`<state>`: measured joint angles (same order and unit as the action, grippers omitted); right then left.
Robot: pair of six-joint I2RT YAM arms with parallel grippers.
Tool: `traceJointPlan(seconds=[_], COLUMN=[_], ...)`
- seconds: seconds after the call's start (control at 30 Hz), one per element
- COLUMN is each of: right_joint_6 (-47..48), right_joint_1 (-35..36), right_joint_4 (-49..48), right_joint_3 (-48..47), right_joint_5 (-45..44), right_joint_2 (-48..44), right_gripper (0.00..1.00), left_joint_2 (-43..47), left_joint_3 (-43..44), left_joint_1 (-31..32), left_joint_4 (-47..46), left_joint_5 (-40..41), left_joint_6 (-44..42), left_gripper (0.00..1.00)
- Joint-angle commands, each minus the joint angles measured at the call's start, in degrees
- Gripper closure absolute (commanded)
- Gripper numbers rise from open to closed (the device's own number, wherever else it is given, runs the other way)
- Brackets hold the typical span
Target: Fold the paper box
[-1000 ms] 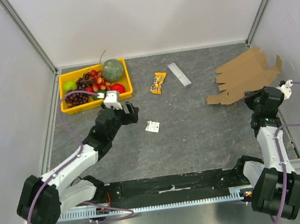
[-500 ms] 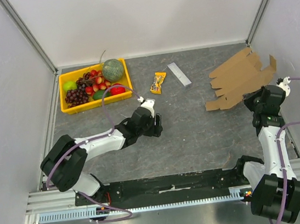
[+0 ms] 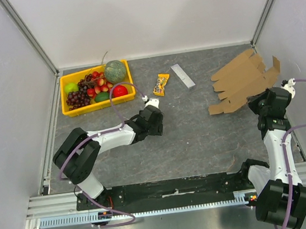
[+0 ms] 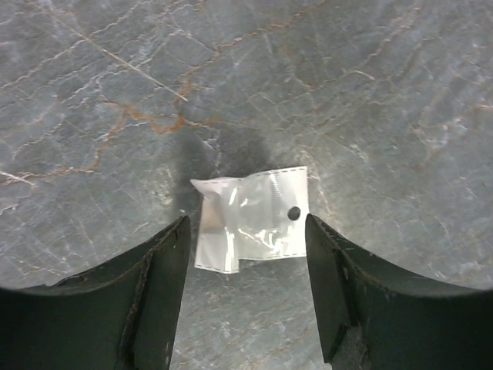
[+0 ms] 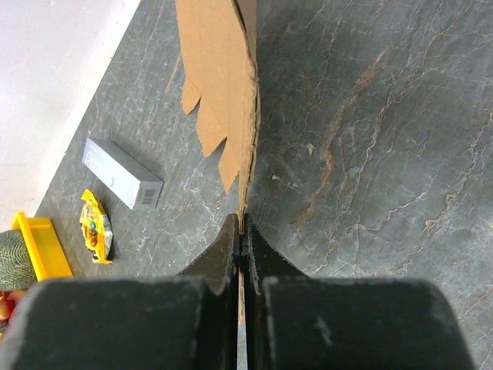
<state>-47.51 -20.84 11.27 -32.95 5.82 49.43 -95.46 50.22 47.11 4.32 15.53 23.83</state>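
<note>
Fruit-filled yellow tray at the far left of the table. The left gripper is just right of the tray, pointing down over a small clear packet, its jaws apart on either side and not clamped on it. An orange sweet wrapper and a grey bar lie further right, at the far centre. The paper box is an unfolded die-cut brown sheet at the far right, held tilted; whether its far edge rests on the table cannot be told. The right gripper is clenched on the sheet's near edge, the cardboard running straight out from between its fingers. Judged step: gripping the sheet by its edge to lift it. To do it well, the pinch should stay firm and near a crease line; the sheet should be lifted gently, clear of the wrapper, bar and packet; the left arm should brace a panel before any flap is turned.
</note>
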Motion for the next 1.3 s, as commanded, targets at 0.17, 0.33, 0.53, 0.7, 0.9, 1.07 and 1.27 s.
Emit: traceJointPlan(seconds=[0.17, 0.33, 0.53, 0.7, 0.9, 1.07, 1.27], right_joint_6=[1.0, 1.0, 1.5, 2.0, 4.8, 8.6, 14.7], right_joint_1=[0.1, 0.1, 0.1, 0.1, 0.1, 0.1, 1.3], right_joint_4=[-1.9, -2.0, -2.0, -1.7, 3.0, 8.8, 15.7], right_joint_3=[-0.2, 0.2, 0.2, -0.4, -8.6, -19.9, -34.9], right_joint_5=[1.6, 1.6, 1.7, 1.3, -2.7, -2.6, 4.7], right_joint_2=[-1.2, -1.4, -1.7, -1.8, -0.1, 5.8, 11.8], right_gripper=[1.0, 1.0, 1.0, 1.0, 1.0, 1.0, 1.0], left_joint_2=[-2.5, -2.4, -0.7, 3.1, 9.4, 16.1, 22.0], left_joint_3=[3.8, 3.2, 2.3, 0.7, -0.9, -2.0, -0.5], left_joint_1=[-4.6, -9.6, -17.0, -23.0, -23.0, -22.5, -22.7], left_joint_4=[4.9, 5.8, 7.5, 7.1, 7.2, 7.9, 9.1], left_joint_5=[5.5, 6.4, 8.5, 5.9, 1.4, -2.0, -7.6], left_joint_6=[0.8, -0.3, -0.8, -1.2, 0.2, 1.1, -0.4], left_gripper=[0.37, 0.4, 0.42, 0.43, 0.34, 0.27, 0.09])
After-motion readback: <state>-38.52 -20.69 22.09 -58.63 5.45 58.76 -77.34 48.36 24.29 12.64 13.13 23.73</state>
